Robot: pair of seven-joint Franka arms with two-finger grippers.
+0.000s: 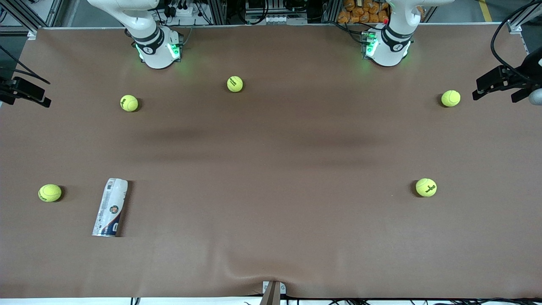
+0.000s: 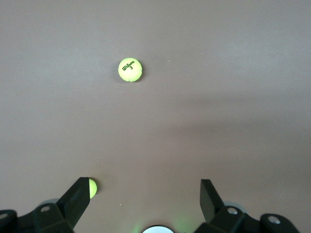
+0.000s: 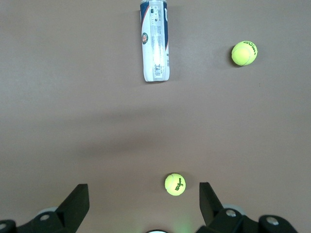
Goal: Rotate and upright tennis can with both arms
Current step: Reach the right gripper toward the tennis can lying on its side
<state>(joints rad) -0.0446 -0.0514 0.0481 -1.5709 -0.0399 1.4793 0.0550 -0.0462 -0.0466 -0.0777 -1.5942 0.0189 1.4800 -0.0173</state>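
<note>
The tennis can lies on its side on the brown counter toward the right arm's end, beside a tennis ball — apparently untouched. Left hand and right hand hang high over the counter, fingers wide, empty.

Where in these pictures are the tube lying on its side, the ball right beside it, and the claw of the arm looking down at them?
tennis can [image 1: 111,207]: front view, middle of its printed side.
tennis ball [image 1: 50,192]: front view, centre of the ball.
right gripper [image 3: 144,206]: right wrist view, midway between its open fingertips.
</note>
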